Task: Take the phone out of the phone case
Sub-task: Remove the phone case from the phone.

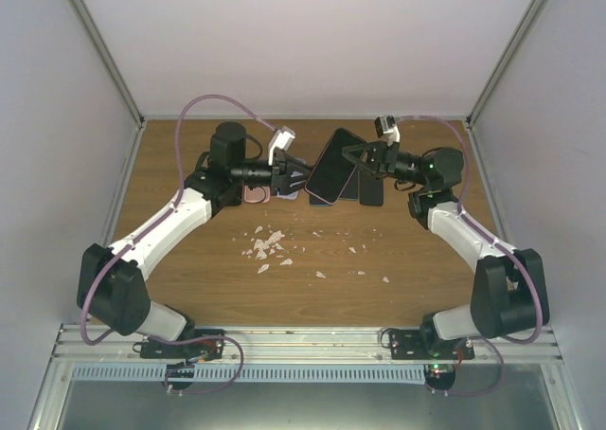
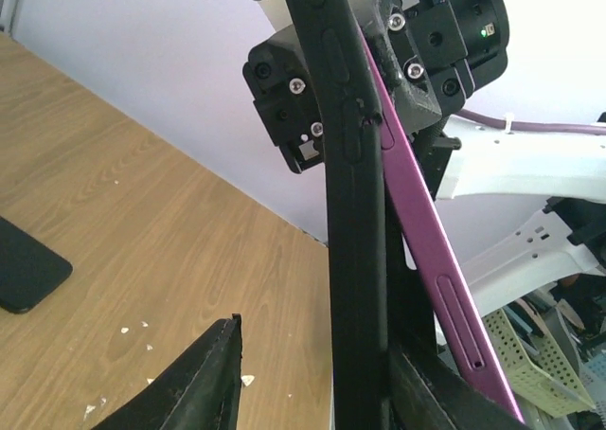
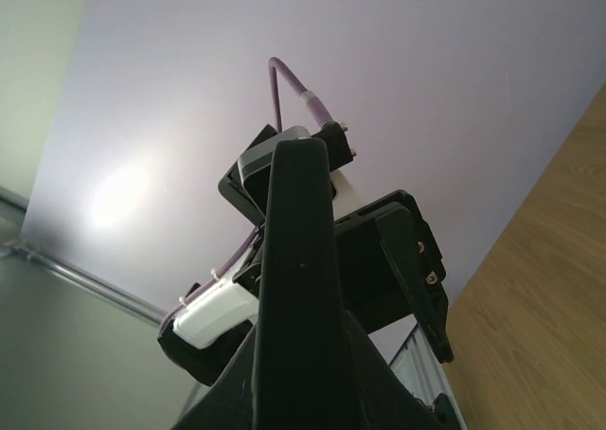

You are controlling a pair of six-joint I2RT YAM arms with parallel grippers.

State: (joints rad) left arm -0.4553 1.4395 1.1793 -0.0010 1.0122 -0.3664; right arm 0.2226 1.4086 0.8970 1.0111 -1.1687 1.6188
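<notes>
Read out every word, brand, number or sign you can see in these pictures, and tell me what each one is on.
No text can be read in any view.
The phone case: plain black, no lettering.
The phone: only its purple edge and dark screen show, with no logo.
The spare handsets lying flat: dark and too small to show any marking.
</notes>
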